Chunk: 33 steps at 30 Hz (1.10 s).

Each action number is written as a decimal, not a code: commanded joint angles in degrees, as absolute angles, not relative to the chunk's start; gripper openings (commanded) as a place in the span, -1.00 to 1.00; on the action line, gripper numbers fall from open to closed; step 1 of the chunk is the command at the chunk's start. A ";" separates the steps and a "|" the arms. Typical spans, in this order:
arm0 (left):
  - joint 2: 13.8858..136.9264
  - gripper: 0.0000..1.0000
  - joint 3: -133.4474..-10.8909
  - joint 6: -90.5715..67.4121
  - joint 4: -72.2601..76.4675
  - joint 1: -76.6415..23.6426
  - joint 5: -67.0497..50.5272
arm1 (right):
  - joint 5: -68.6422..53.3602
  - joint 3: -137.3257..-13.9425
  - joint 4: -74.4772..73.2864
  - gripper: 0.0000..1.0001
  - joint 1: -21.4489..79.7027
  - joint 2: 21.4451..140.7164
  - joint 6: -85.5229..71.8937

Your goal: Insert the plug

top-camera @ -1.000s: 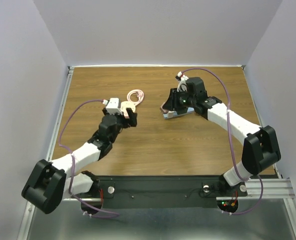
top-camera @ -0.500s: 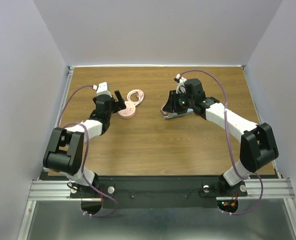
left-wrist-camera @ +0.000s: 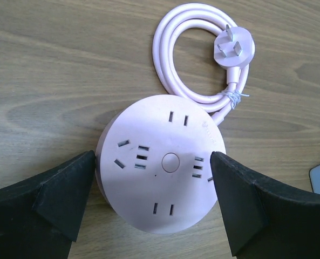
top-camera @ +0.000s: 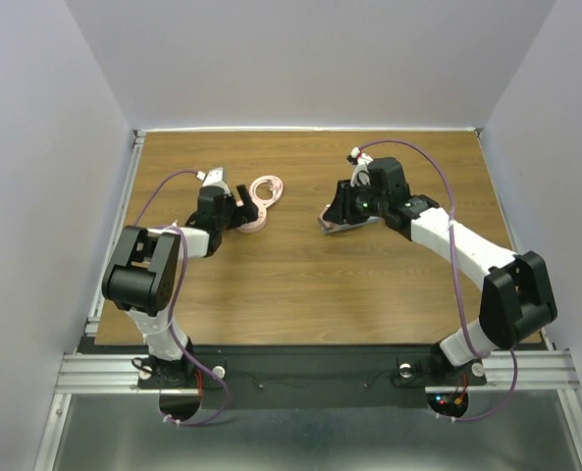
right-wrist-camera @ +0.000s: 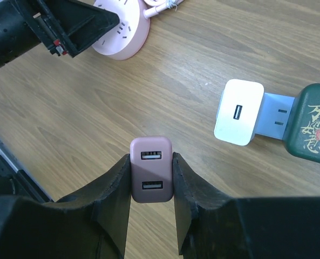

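Observation:
A round pink power strip (left-wrist-camera: 162, 167) lies on the wooden table at the back left (top-camera: 252, 220), with its pink cable (left-wrist-camera: 176, 54) coiled behind it and ending in a three-pin plug (left-wrist-camera: 233, 48). My left gripper (left-wrist-camera: 151, 162) straddles the strip with one finger against each side (top-camera: 238, 208). My right gripper (right-wrist-camera: 151, 178) is shut on a pink two-port USB charger plug (right-wrist-camera: 151, 177) and holds it above the table, right of the strip (top-camera: 340, 214). The strip also shows in the right wrist view (right-wrist-camera: 122, 32), far from the plug.
A white USB charger (right-wrist-camera: 239, 112) lies on the table joined to a dark green block (right-wrist-camera: 313, 124), just right of my right gripper. Purple cables loop over both arms. White walls close in the table on three sides.
My left gripper has moved down and now sits around the power strip. My right gripper has shifted slightly toward me, still holding the pink charger.

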State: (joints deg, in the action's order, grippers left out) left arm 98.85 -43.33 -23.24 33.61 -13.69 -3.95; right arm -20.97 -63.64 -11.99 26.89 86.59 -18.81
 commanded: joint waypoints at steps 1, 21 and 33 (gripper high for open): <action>98.35 0.97 -44.04 -23.82 36.74 -13.45 -4.75 | -21.09 -62.84 -9.84 -0.99 26.72 84.11 -18.28; 99.05 0.97 -40.70 -28.30 41.66 -26.97 -10.90 | -13.36 -65.39 -9.84 -0.99 26.72 86.84 -18.28; 90.89 0.97 -37.79 -28.83 38.86 -27.95 -10.29 | -12.30 -76.01 -9.05 -0.99 27.86 97.64 -10.55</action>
